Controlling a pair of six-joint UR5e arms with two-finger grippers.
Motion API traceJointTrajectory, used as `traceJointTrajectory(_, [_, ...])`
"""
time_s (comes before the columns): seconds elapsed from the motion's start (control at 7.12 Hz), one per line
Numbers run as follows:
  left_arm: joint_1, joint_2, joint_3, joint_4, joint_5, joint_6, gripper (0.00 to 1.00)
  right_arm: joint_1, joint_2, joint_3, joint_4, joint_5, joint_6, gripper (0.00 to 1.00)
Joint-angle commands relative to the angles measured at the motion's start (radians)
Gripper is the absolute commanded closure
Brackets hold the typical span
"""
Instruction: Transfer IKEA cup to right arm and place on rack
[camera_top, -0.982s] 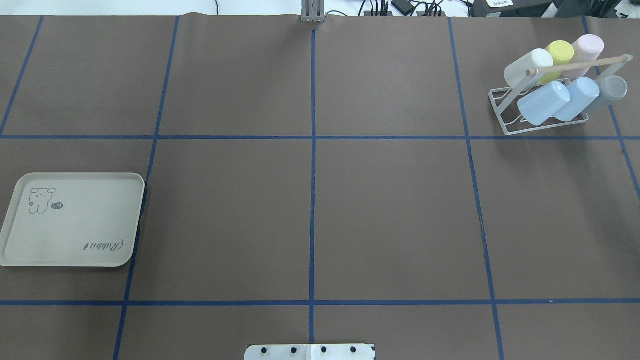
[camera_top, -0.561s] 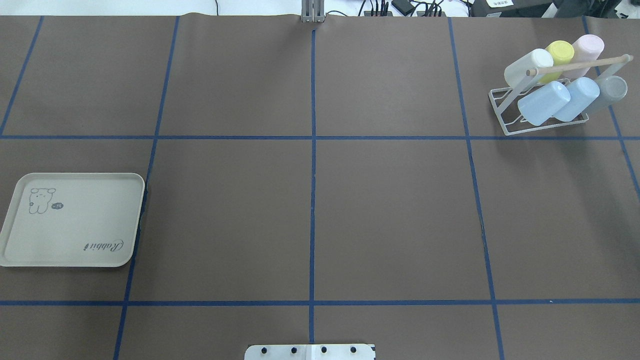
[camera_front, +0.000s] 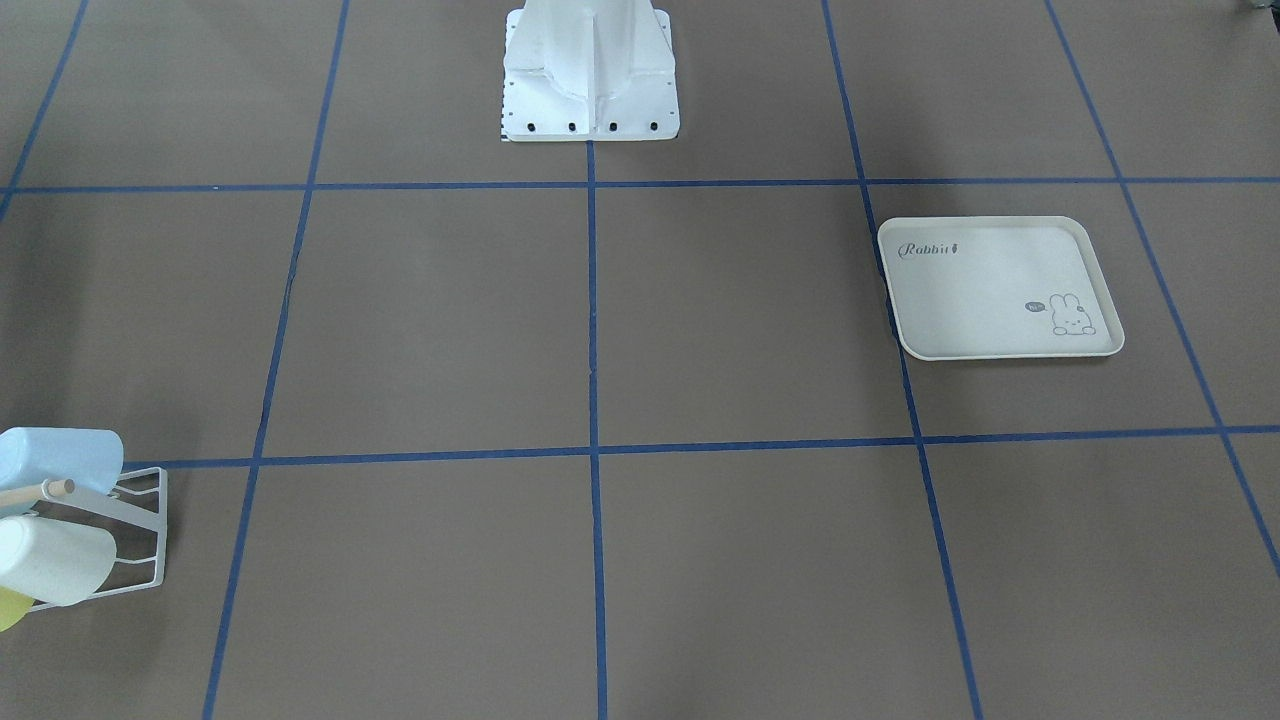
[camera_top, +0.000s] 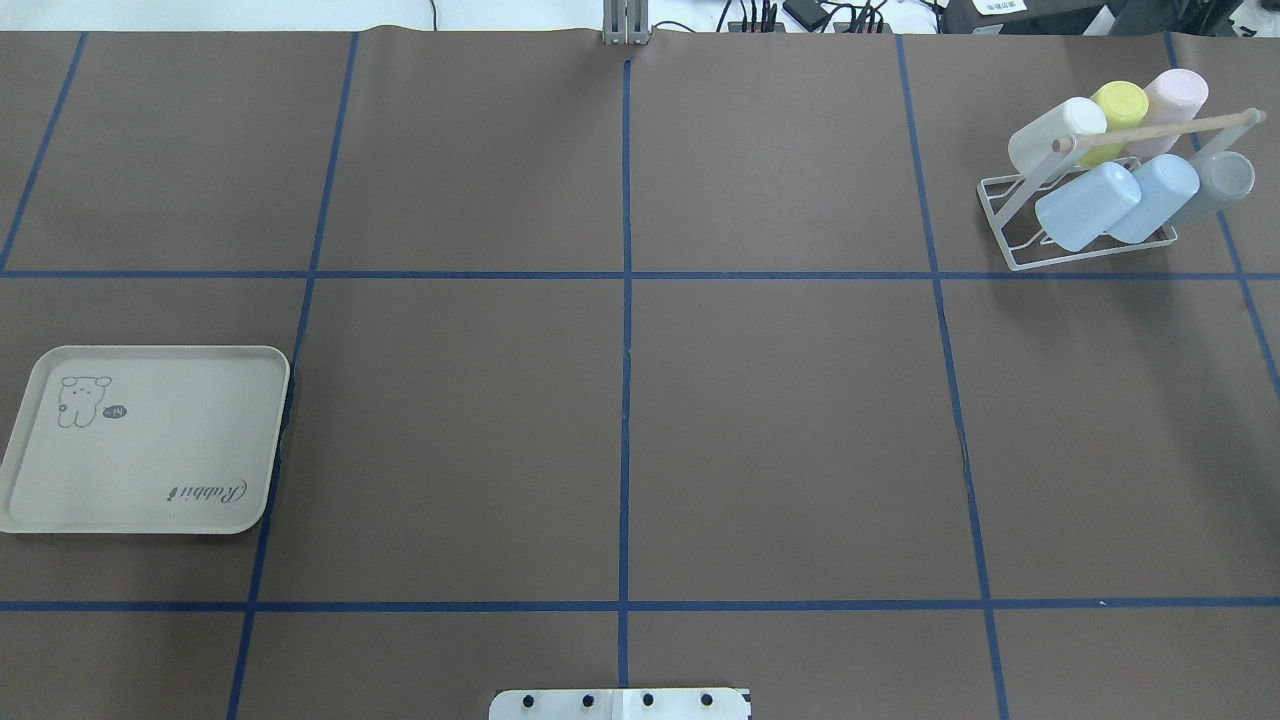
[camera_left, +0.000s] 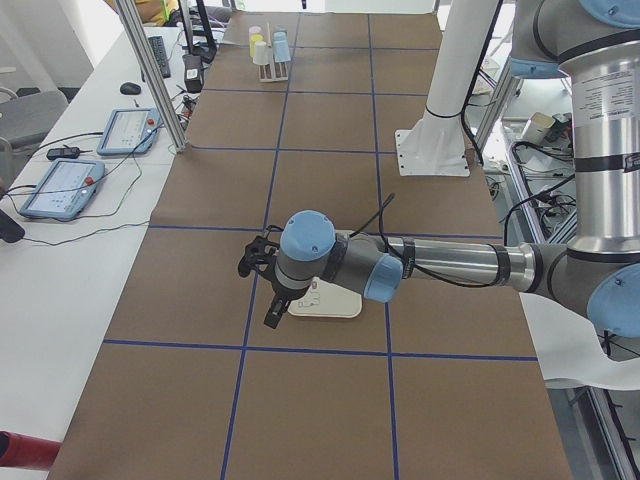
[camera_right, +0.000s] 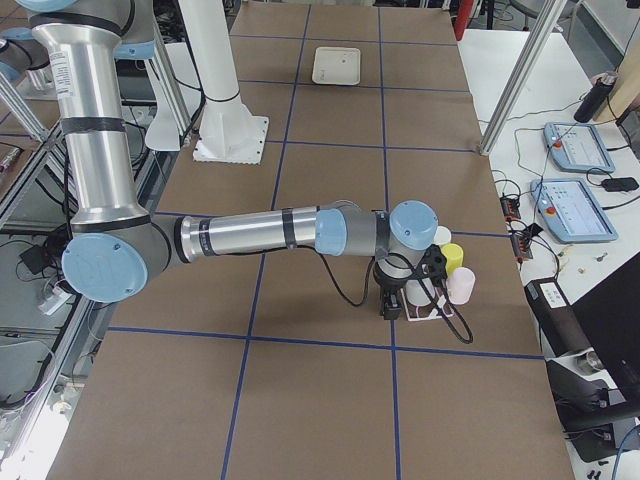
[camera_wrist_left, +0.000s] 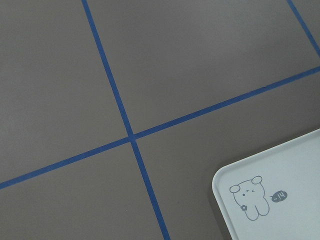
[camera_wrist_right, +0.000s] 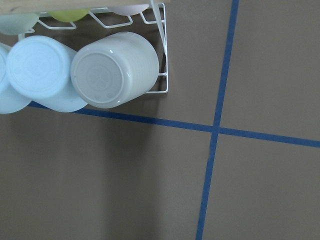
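Judging from the rack, says the first watcher, the placing looks finished. Six cups lean on its prongs: the white cup, yellow cup and pink cup in one row, the blue cup, second blue cup and grey cup in the other. Which one passed between the arms cannot be told, and no cup shows anywhere else.

Then the job is to leave cleanly, the second replies. The right gripper hangs just beside the rack, nearest the grey cup. It should rise straight before swinging off, and avoid the dowel and that cup, which looks light enough to knock loose. Its jaws are apart.

And the tray?

It lies well apart from the rack, at the worktop's opposite end, and carries only its rabbit print. The left gripper hangs by it, just as far from the rack, and its jaws are equally open.
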Motion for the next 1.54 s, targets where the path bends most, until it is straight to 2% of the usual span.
traceJointTrajectory(0.0, [0.001, -0.003, -0.008, -0.002, 0.001, -0.002, 0.01, -0.015, -0.006, -0.003, 0.000, -0.003, -0.001, 0.00])
traceJointTrajectory(0.7, [-0.001, -0.001, -0.004, -0.003, -0.002, 0.001, 0.01, -0.040, -0.016, -0.010, 0.003, -0.042, -0.001, 0.00])
traceJointTrajectory(1.26, [-0.001, 0.002, -0.010, -0.005, -0.007, 0.001, 0.01, -0.038, -0.019, -0.027, 0.063, -0.035, 0.004, 0.00])
traceJointTrajectory(1.4, [-0.001, 0.002, -0.008, -0.005, -0.007, 0.003, 0.01, -0.038, -0.021, -0.032, 0.115, -0.037, 0.033, 0.00])
